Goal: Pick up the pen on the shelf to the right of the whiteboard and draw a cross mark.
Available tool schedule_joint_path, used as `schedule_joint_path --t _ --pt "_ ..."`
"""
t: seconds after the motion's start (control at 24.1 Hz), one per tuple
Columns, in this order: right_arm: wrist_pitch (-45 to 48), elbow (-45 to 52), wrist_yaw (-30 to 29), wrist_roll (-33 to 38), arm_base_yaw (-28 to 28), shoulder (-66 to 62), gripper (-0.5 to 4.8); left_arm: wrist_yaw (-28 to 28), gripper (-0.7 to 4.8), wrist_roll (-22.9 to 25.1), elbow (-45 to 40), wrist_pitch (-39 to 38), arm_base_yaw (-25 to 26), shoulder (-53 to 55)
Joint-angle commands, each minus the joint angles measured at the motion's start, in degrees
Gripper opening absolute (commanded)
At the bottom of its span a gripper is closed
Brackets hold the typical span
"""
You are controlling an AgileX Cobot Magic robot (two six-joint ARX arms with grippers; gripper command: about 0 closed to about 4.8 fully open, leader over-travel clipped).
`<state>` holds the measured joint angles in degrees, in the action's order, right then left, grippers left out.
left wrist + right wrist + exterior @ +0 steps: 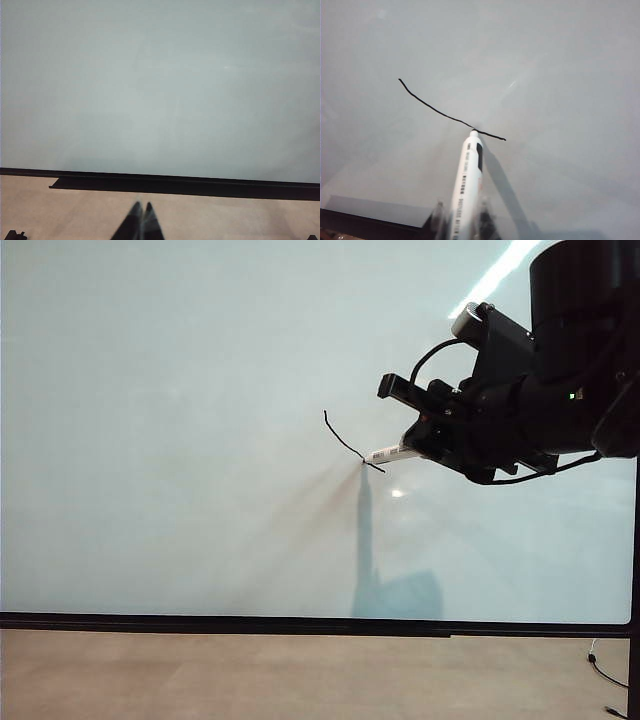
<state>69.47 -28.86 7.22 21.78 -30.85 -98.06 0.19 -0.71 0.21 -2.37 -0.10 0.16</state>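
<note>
Drawing is under way: the right tool [412, 447] clamps the pen [468, 182], tip on the whiteboard [180, 440] near the first stroke's [445, 115] lower right end. The left tool [140, 222] sits closed — empty, near the desk. Next, I judge, a crossing stroke — lift, reposition.

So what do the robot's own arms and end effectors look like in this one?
The right arm is matte black and blocky, with thin black cables looping over and under it and a grey-capped camera on top. Its end effector is black. The left end effector shows only as two slim, dark, pointed fingers pressed together.
</note>
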Motion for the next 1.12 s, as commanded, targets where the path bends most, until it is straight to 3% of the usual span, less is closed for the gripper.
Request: schedule_joint_path --t 0.04,0.46,0.79,1.12 --pt "1.51 -0.28 -0.57 -0.39 0.04 0.24 -0.06 0.02 -0.04 0.26 0.17 0.72 0.00 0.02" --pt "1.07 1.03 0.09 -4.50 -3.61 0.52 -0.06 0.00 -0.04 0.26 0.15 0.72 0.00 0.02" --pt "-12.00 -4.92 -7.15 -17.44 -4.20 0.52 -0.06 0.02 -0.04 0.26 0.17 0.72 0.00 0.02" --pt "-16.79 -7.93 -7.04 -26.10 -4.11 0.55 -0.06 0.02 -0.05 0.26 0.17 0.72 0.00 0.02"
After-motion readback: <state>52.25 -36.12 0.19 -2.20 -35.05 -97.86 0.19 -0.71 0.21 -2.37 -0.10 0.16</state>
